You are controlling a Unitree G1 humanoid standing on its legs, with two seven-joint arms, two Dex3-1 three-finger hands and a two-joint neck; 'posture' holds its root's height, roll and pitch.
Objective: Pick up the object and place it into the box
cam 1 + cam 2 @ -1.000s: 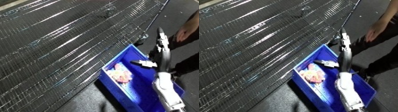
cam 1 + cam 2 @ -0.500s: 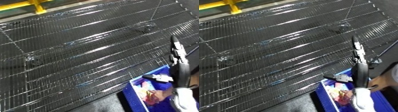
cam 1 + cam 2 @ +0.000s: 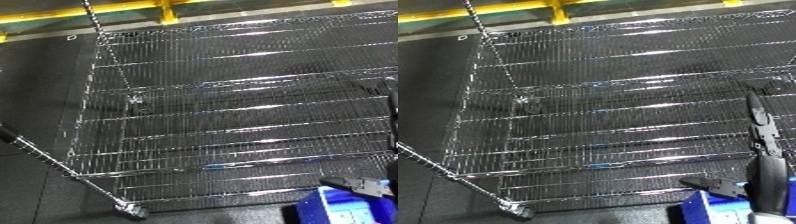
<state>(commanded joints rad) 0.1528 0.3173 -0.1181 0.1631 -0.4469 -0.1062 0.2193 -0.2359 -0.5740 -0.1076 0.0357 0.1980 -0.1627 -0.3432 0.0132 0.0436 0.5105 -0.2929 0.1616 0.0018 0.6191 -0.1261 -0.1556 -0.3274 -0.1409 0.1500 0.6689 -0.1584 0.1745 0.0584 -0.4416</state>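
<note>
Right robot hand (image 3: 762, 145) fingers straight, released; blue bin (image 3: 718, 210) cut off at edge.

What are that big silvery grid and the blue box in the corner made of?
The large silvery wire grid shelf looks like chromed or polished steel: thin crossing wires with bright glints. The blue bin seems to be moulded plastic: smooth, uniformly coloured, with a softly shiny rim.

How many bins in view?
1: a blue bin at the lower right corner, below the wire shelf, next to the right hand. Only its corner shows; others may lie outside the view.
</note>
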